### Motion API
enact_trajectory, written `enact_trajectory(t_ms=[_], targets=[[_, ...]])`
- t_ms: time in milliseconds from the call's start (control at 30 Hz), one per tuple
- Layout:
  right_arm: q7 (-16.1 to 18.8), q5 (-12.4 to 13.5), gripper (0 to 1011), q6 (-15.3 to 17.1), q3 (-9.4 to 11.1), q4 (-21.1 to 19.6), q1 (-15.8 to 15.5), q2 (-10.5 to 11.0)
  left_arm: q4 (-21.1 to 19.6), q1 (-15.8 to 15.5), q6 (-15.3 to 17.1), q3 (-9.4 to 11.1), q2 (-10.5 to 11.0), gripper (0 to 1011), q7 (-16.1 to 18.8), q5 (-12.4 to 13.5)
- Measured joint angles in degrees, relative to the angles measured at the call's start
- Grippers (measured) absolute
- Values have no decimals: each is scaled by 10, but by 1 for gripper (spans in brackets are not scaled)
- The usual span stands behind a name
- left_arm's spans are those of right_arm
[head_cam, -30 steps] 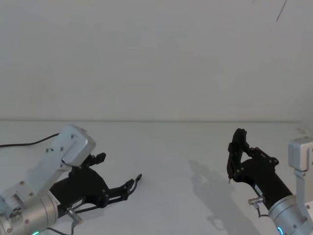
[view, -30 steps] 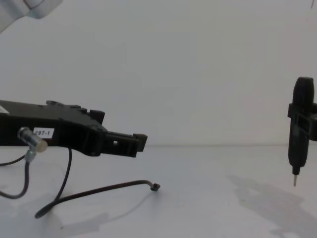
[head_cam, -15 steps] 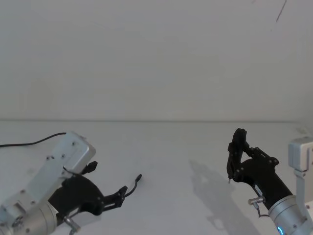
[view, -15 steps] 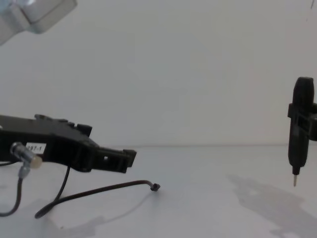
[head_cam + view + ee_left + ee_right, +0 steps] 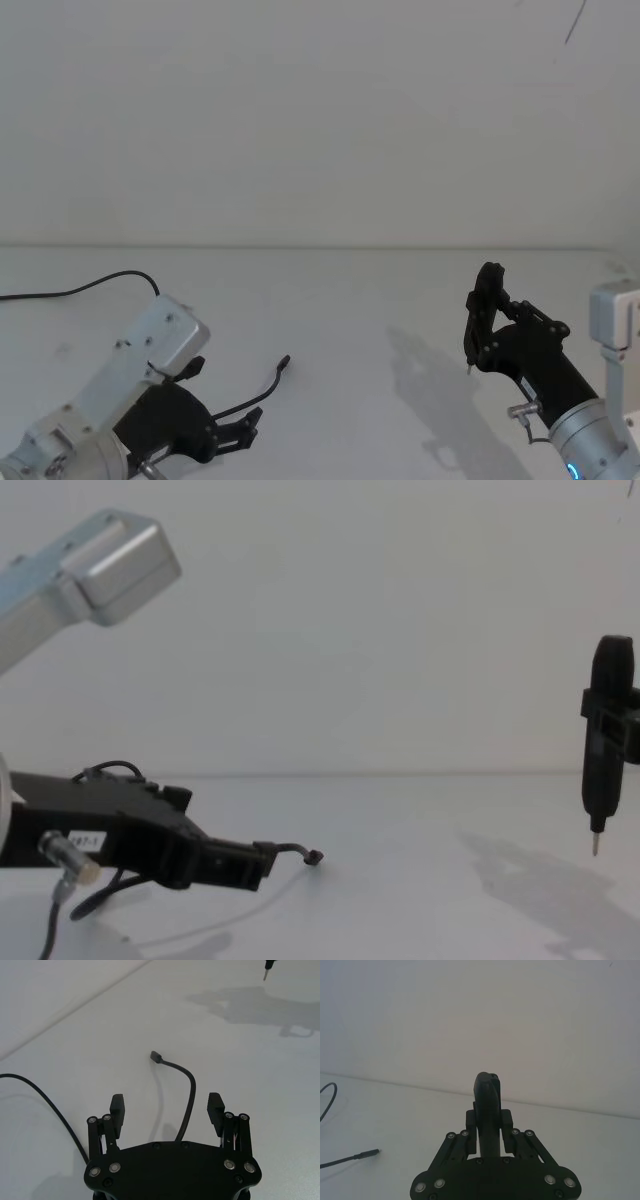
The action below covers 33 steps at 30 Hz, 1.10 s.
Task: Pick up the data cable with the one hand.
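Left wrist view: the left gripper's (image 5: 166, 1107) fingers (image 5: 117, 1108) are spread wide and released, one on each side of the data cable (image 5: 189, 1085) without touching it. The thin black cord runs back between them and under the gripper body, nearer one finger than the other. Its small plug (image 5: 155, 1056) lies ahead of the fingertips on the white surface (image 5: 250, 1060). From the chest, this gripper sits low over the surface with the plug just past its tips. On the robot's right, well apart, the right gripper's (image 5: 489, 1121) fingers (image 5: 506, 1121) are clenched on a black pen-like tool (image 5: 487, 1090), which hangs tip-down above the surface.
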Motion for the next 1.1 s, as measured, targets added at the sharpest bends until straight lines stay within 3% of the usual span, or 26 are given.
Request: enact_trajectory(t_ms=[567,967,1100], targets=[[0,0,284,0,0,0,0,0,32,-22,-11,16,-17,978,-10,21],[0,0,284,0,0,0,0,0,42,-30,-18,20,-25,695,-8,31],[0,0,284,0,0,0,0,0,43,-31,-19,21,-27,531,-7,32]])
